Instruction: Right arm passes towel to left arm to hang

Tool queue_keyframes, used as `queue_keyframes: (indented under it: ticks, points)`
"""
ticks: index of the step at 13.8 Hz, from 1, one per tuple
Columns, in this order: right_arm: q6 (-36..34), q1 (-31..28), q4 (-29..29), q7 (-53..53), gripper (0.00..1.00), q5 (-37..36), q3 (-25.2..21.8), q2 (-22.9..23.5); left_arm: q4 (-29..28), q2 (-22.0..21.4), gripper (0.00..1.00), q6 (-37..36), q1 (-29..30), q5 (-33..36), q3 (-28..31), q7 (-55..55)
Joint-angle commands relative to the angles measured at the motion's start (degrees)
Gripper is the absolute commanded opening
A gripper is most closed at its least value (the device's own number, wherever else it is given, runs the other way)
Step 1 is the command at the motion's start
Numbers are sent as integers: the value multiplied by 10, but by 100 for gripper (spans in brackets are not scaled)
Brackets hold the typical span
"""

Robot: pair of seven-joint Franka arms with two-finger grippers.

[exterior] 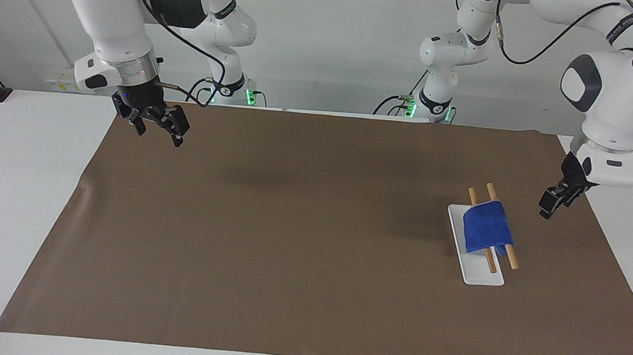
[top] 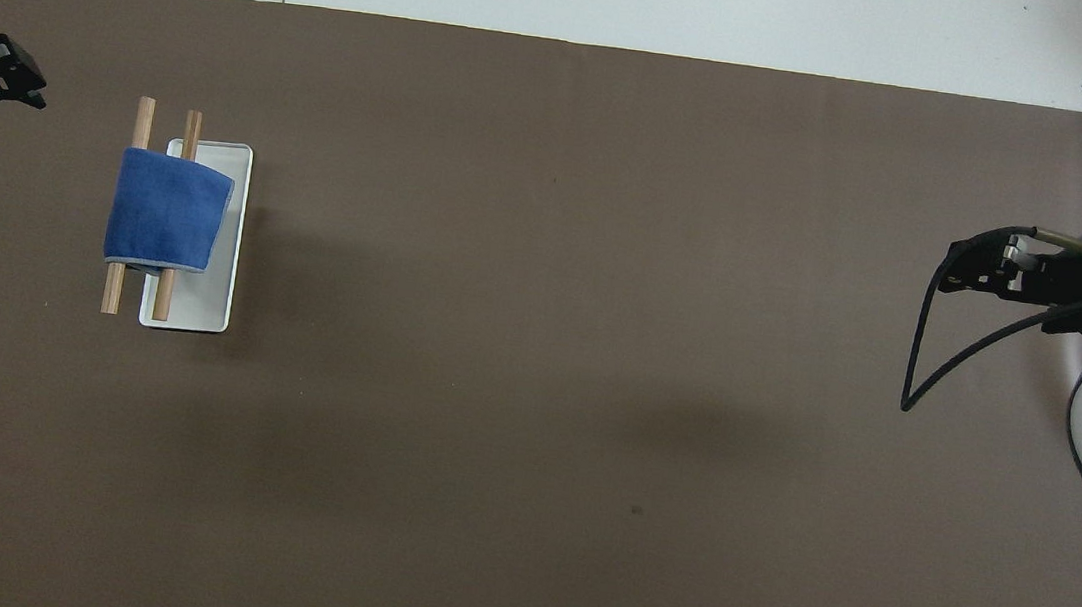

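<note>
No readable text, labels, brands, numbers or signs in either view. A strap on the left arm carries small white marks, too small to read.

I see the towel draped over two wooden rods above a white tray, toward my left arm's end of the brown mat. My left gripper hangs empty in the air beside it, apart. My right gripper waits, jaws spread, over the mat near its edge.
</note>
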Motion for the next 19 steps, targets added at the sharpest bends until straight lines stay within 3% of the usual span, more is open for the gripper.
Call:
queue_keyframes:
  ticks: [1, 5, 12, 15, 17, 19]
  points:
    - [-4, -5, -8, -19, 100, 11, 0, -12, 1, -25, 68, -76, -3, 7, -8, 74]
    - [-3, -6, -8, -19, 100, 11, 1, -12, 1, -47, 68, -158, -3, 6, -9, 199]
    - [-3, -9, -9, -19, 100, 12, 1, -12, -16, -66, 72, -154, 1, -38, -21, 195]
    - [-3, -9, -9, -19, 100, 12, 0, -12, -25, -68, 73, -143, 9, -100, -16, 196]
    - [-3, -9, -9, -19, 100, 12, 0, -12, -39, -75, 81, -120, 9, -106, -15, 194]
    - [-3, -9, -9, -19, 100, 12, -1, -12, -42, -76, 100, -108, 5, -106, -15, 186]
